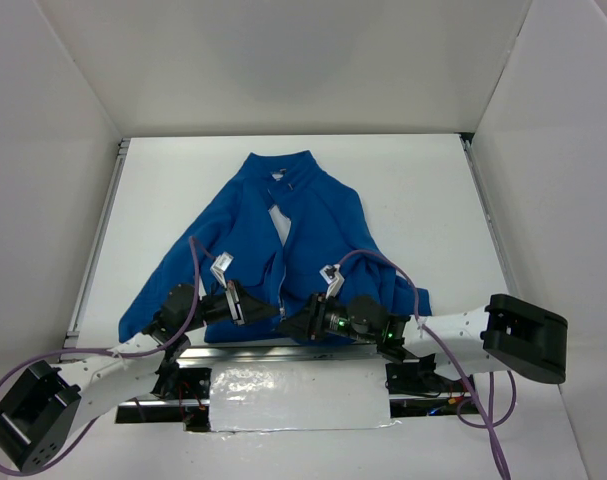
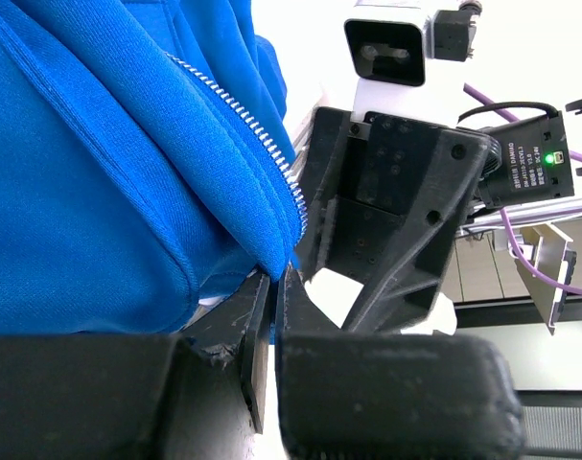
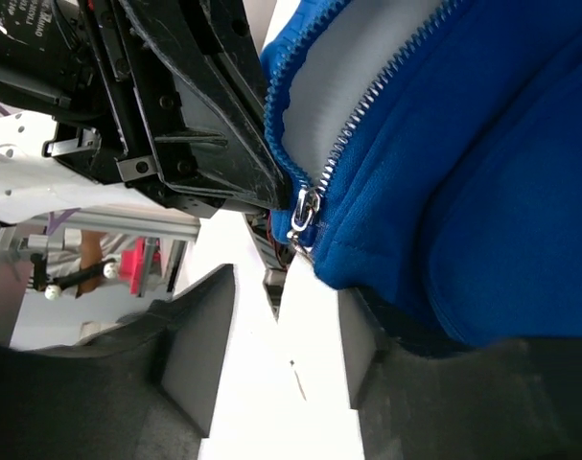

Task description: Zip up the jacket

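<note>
On the white tabletop (image 1: 433,200) the jacket (image 1: 313,230) lay face up, with its collar at the far side and its hem just ahead of the arm bases. By the look of it the task had barely begun. The zipper (image 1: 282,275) stood open, its two rows of teeth parted up the chest with pale lining between them. The zipper pull (image 3: 303,216) sat at the very bottom by the hem, where both rows met in it. All of the drawing-up toward the collar was left to do.

Left of the zip, the left fingers (image 2: 254,331) were clenched with only a sliver between them. The hem corner ran down into that sliver, so they appeared to be pinching the jacket beside the foot of the zip. Right of it, the right fingers (image 3: 199,335) were spread wide and grasped nothing. The pull lay ahead of their gap, not yet between them.

The overhead view alone gave the whole garment and how much of the zip gaped. The left wrist view showed the pinch on the hem, which the arm hid from above. Only the right wrist view showed the small metal pull, and that it was untouched.
</note>
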### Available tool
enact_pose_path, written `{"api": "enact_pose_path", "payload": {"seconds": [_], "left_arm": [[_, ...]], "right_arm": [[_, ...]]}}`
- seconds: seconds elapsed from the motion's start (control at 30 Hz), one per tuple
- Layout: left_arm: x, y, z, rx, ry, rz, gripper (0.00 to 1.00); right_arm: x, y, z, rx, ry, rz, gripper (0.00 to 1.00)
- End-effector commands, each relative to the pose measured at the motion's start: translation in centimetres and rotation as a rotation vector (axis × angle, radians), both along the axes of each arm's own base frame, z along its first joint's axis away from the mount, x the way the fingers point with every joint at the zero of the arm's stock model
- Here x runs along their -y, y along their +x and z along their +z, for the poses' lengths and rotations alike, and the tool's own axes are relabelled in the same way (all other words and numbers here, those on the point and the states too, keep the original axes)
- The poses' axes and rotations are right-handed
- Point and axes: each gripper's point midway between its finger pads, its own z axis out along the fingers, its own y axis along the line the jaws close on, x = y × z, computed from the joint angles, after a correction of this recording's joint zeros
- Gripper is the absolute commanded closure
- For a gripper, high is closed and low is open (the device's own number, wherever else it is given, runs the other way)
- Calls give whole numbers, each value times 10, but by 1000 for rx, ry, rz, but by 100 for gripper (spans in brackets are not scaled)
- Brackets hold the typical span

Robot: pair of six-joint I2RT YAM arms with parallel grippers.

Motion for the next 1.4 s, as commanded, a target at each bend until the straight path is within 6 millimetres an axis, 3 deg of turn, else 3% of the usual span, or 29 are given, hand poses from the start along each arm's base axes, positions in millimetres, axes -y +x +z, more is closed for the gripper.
{"api": "enact_pose_path", "payload": {"seconds": [0.0,0.17,0.23,0.33,0.57,0.87,1.13,1.37], "left_arm": [[3,1,15,54,-38,-11,100],[4,0,14,53,-36,-14,100],[4,1,15,56,-36,-14,100],[4,0,13,56,-32,-14,100],[4,0,15,61,-34,-17,100],[4,-2,16,74,-34,-29,100],[4,-4,16,87,-27,-28,100],[6,-4,16,93,-26,-33,100]], "right_arm": [[-6,10,36,59,120,-47,52],[-8,9,35,48,122,-45,71],[-8,8,34,43,122,-44,73],[-7,9,31,21,116,-54,84],[-6,8,28,-37,111,-66,100],[-10,9,35,-142,134,-81,100],[-10,9,47,-318,152,-102,100],[-14,4,46,-526,136,-118,100]]}}
